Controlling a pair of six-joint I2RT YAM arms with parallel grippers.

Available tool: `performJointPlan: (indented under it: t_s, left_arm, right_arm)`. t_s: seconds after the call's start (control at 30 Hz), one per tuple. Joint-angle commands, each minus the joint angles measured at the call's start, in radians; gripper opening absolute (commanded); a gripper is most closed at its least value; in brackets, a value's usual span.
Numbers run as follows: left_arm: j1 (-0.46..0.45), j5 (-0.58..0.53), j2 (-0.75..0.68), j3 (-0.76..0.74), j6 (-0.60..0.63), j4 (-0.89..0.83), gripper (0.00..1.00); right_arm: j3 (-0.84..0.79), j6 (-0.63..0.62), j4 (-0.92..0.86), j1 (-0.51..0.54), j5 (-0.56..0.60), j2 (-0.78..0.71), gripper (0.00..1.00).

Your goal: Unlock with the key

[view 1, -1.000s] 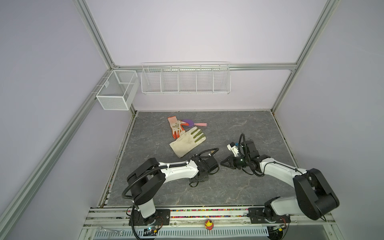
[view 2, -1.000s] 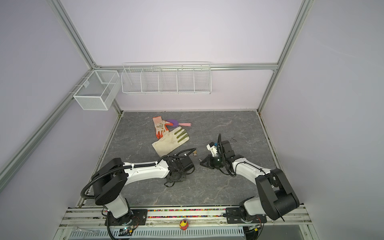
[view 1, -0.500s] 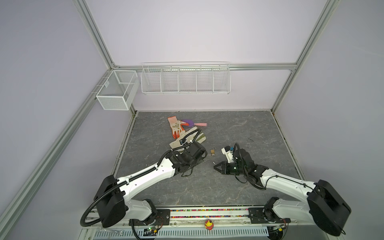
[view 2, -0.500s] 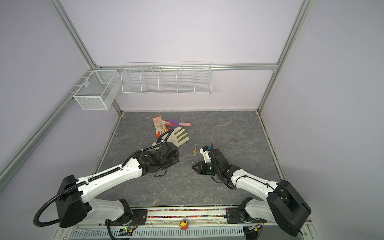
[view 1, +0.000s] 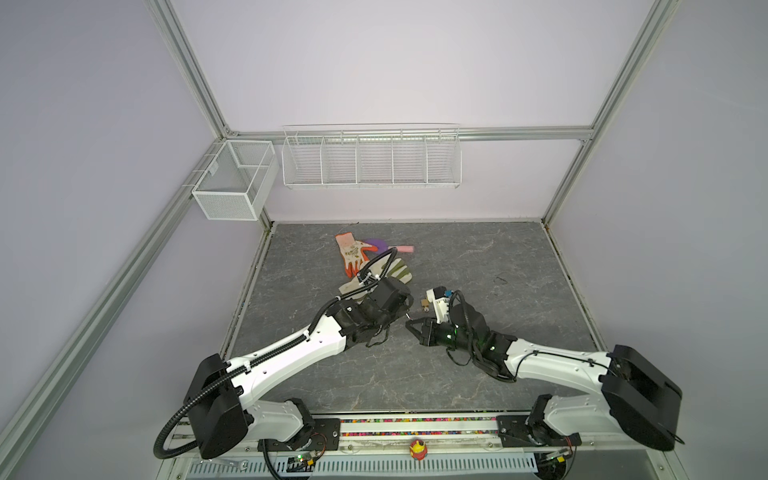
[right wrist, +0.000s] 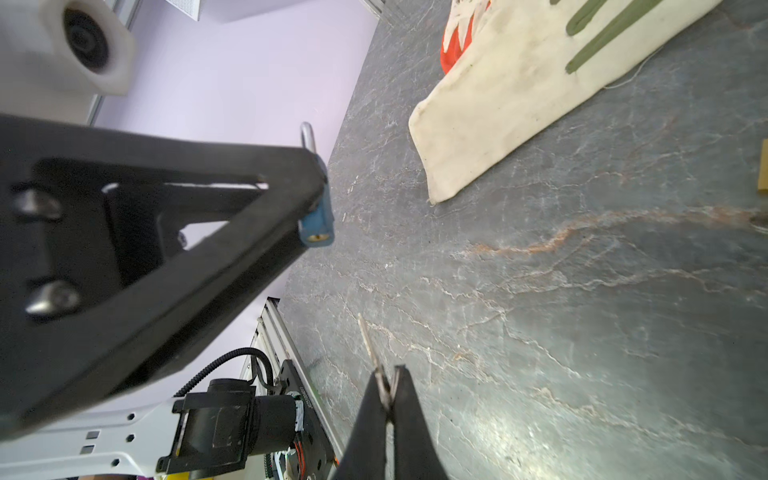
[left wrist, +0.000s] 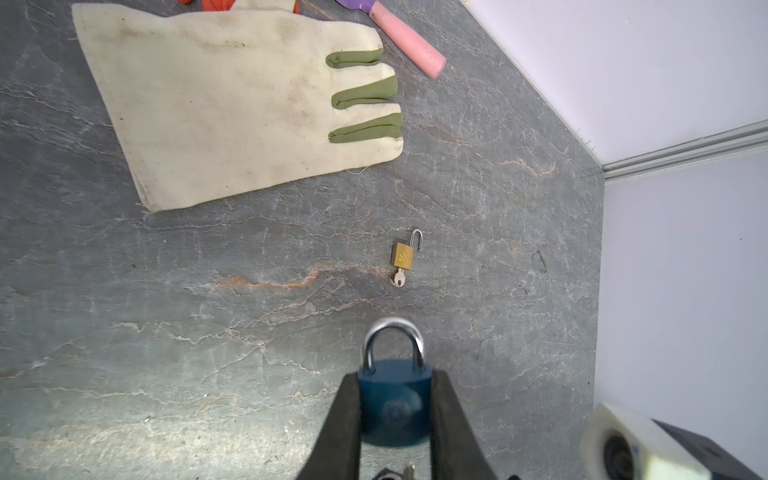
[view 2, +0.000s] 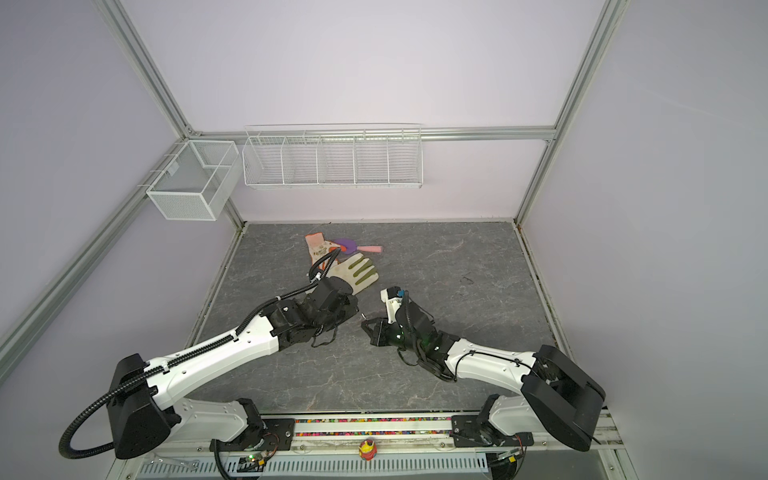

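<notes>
With the left hand [left wrist: 395,380] clamped on the blue padlock [left wrist: 394,409] above the worktop [left wrist: 166,332] and the right hand [right wrist: 390,374] pinching the key [right wrist: 368,338] near it, line it up square with the keyhole [right wrist: 318,237] before pushing in.

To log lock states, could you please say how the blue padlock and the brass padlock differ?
The blue padlock is held in the left tool; the brass padlock lies on the table. Blue's shackle is closed, brass's swung open. Blue's keyhole is empty; brass has a key in it. Both have silvery shackles.
</notes>
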Motion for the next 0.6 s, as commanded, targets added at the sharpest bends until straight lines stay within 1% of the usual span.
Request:
performJointPlan:
  t_s: [0.0, 0.37, 0.5, 0.57]
  left_arm:
    - [0.003, 0.000, 0.008, 0.038, -0.015, 0.014, 0.00]
    - [0.002, 0.009, 0.027, 0.047, -0.002, 0.007, 0.00]
    - [0.002, 0.029, 0.040, 0.049, 0.003, 0.016, 0.00]
    - [0.002, 0.033, 0.041, 0.052, 0.001, 0.004, 0.00]
  right_arm:
    - [0.022, 0.018, 0.070, 0.009, 0.070, 0.017, 0.06]
    - [0.074, 0.003, 0.063, 0.013, 0.071, 0.053, 0.07]
    - [0.082, 0.002, 0.055, 0.013, 0.077, 0.062, 0.07]
    - [0.097, 0.002, 0.028, 0.012, 0.078, 0.070, 0.07]
